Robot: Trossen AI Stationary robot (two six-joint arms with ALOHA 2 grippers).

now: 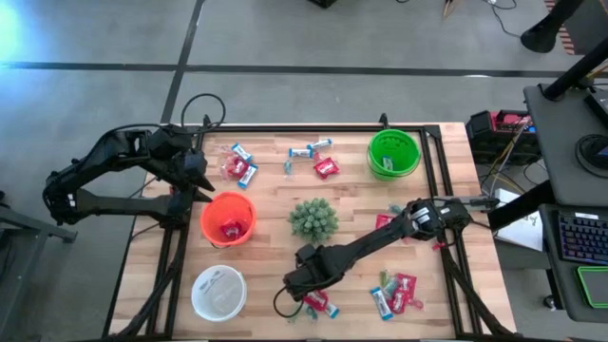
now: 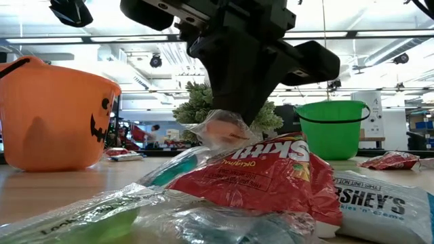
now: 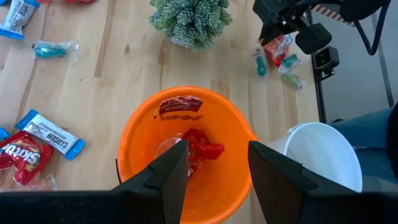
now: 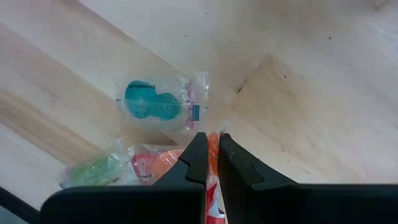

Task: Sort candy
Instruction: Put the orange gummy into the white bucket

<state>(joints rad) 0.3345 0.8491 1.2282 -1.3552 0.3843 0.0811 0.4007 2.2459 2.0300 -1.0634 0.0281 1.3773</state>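
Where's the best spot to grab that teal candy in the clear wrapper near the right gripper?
Probably the flat crimped end of the teal candy's clear wrapper, coming straight down from above. It lies flat on the wooden table, clear of the pile, and the thin end suits a pinch better than the rounded middle.

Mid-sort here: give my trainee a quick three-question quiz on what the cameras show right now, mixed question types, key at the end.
1. True or false: the left hand is open above the orange bucket.
2. Multiple choice: the right hand is shut on
A. a blue-and-white bar
B. a red candy packet
C. the spiky green plant
3. Fill in: the bucket nearest the table's front left corner is ____.

Key
1. True. Its fingers stand apart over the bucket, which already holds red packets.
2. B. The tips pinch the packet's edge near the teal candy.
3. White: the white bucket sits in front of the orange one.
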